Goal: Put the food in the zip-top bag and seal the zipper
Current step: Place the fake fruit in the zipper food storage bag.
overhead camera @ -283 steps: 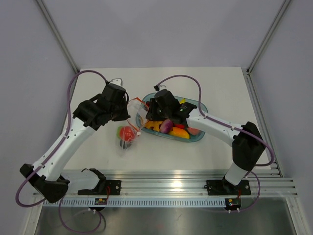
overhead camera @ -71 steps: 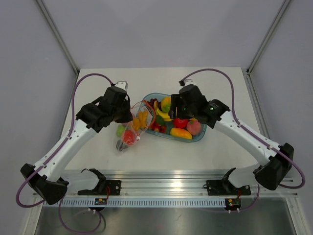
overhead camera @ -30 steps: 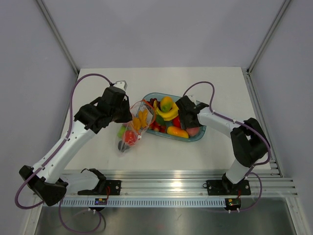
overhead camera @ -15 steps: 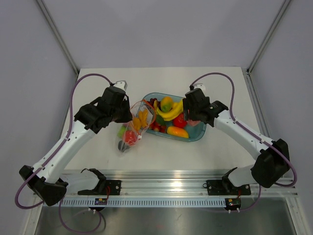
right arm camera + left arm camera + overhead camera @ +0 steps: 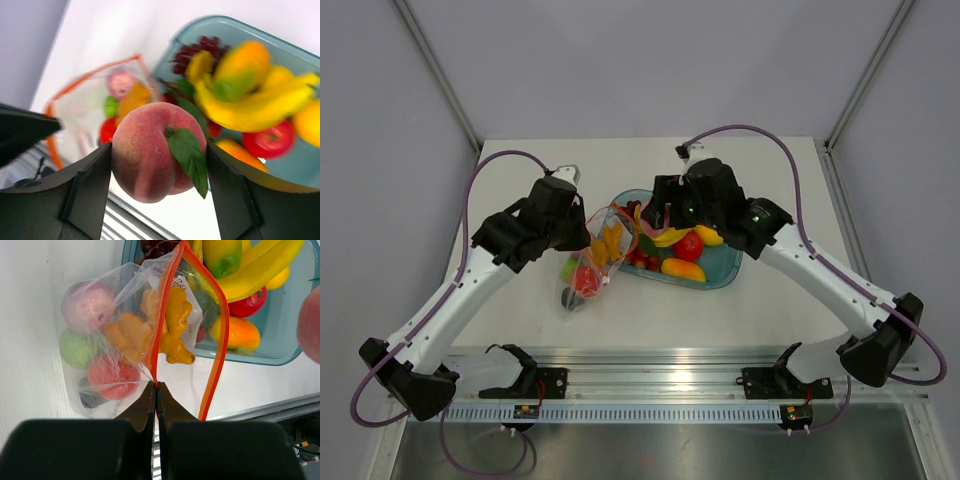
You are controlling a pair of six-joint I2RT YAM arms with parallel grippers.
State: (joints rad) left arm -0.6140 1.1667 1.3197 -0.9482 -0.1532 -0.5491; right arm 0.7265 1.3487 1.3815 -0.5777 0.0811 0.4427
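Note:
The clear zip-top bag (image 5: 100,340) hangs with its mouth held wide, and my left gripper (image 5: 156,385) is shut on its orange-red zipper (image 5: 220,330). Food lies inside: an orange knobbly piece (image 5: 170,325) with pink, green and red pieces. From above, the bag (image 5: 588,265) lies left of the tray. My right gripper (image 5: 157,160) is shut on a pink peach with a green leaf (image 5: 157,150), held in the air over the tray's left end (image 5: 665,215), close to the bag's mouth. More food, including a banana (image 5: 250,105), is in the tray.
The blue-tinted oval tray (image 5: 725,265) sits mid-table to the right of the bag and holds a banana, a red piece, an orange piece and dark grapes. A metal rail (image 5: 670,365) runs along the near table edge. Grey walls close in both sides.
My right gripper has lifted the peach out of the tray's right side and swung it left, toward the bag's mouth. The left gripper and the bag have stayed put.

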